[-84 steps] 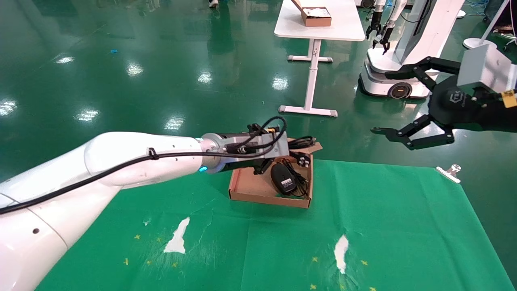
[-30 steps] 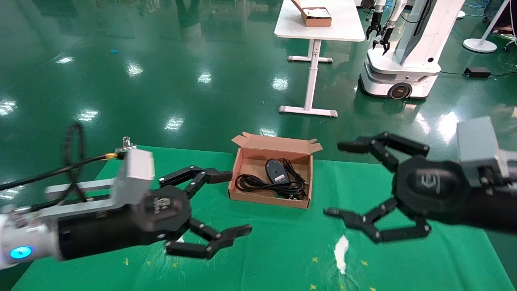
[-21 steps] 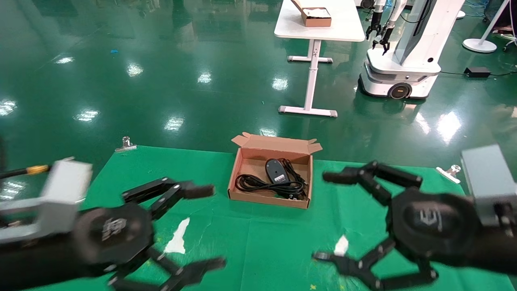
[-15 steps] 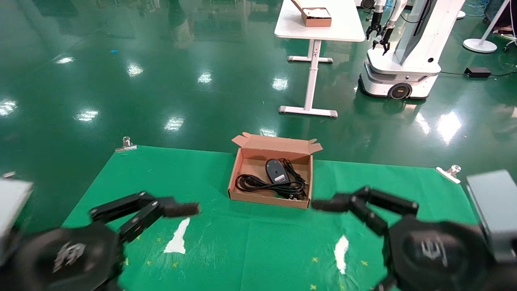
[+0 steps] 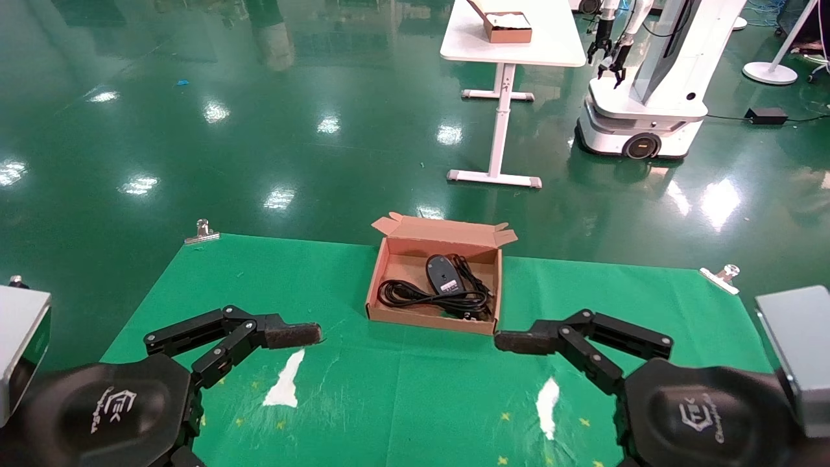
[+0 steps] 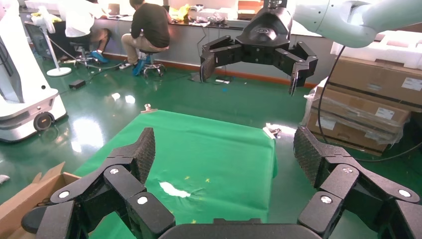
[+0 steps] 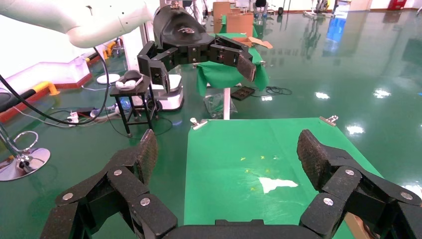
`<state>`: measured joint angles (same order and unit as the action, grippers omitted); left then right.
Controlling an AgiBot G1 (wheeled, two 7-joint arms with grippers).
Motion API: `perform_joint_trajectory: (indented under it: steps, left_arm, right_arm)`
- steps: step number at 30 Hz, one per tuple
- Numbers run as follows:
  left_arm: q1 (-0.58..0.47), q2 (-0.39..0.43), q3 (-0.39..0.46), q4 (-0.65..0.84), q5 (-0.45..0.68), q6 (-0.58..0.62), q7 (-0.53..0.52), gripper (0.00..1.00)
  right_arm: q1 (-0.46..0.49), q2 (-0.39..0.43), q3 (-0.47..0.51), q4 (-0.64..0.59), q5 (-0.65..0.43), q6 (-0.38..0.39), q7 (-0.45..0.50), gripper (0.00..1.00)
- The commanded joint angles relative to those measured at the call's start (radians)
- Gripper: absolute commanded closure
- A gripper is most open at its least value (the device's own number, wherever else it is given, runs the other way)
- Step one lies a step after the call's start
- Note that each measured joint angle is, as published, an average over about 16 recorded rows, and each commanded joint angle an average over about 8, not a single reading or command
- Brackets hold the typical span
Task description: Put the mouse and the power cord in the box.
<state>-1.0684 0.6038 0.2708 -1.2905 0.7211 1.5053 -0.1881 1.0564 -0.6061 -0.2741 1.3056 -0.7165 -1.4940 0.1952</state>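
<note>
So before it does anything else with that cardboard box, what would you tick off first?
1. Mouse inside the box: ok.
2. Power cord inside the box, nothing over the wall: ok.
3. Left gripper open, empty, near the robot: ok.
4. Right gripper open, empty, near the robot: ok.
5. Lid flap closed: not ok, it stands open.

A green cloth (image 5: pixel 454 389) covered the table; at twelve o'clock stood a white table (image 5: pixel 512 39), a wheeled robot (image 5: pixel 639 110) at one.
</note>
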Motion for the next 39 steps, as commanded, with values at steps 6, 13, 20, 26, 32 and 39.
perform_joint_trajectory:
  steps: [6,13,20,26,32,39]
  left_arm:
    - [-0.003,0.003,0.004,0.003,0.004,-0.004,0.0,0.0]
    - [-0.004,0.005,0.006,0.005,0.006,-0.007,0.0,0.0]
    - [-0.005,0.006,0.007,0.006,0.008,-0.008,0.001,0.0]
    - [-0.005,0.006,0.007,0.006,0.008,-0.009,0.001,0.0]
    - [-0.005,0.007,0.008,0.006,0.009,-0.009,0.001,0.0]
    - [-0.006,0.007,0.008,0.007,0.009,-0.01,0.001,0.0]
  right_arm:
    - [0.009,-0.002,-0.003,-0.011,-0.007,0.0,-0.004,0.0]
    - [0.013,-0.004,-0.004,-0.016,-0.01,0.0,-0.006,0.0]
    - [0.016,-0.004,-0.004,-0.02,-0.012,-0.001,-0.007,0.0]
    - [0.017,-0.004,-0.005,-0.021,-0.013,-0.001,-0.008,0.0]
    - [0.018,-0.005,-0.005,-0.022,-0.014,-0.001,-0.008,0.0]
    - [0.018,-0.005,-0.006,-0.022,-0.014,-0.001,-0.009,0.0]
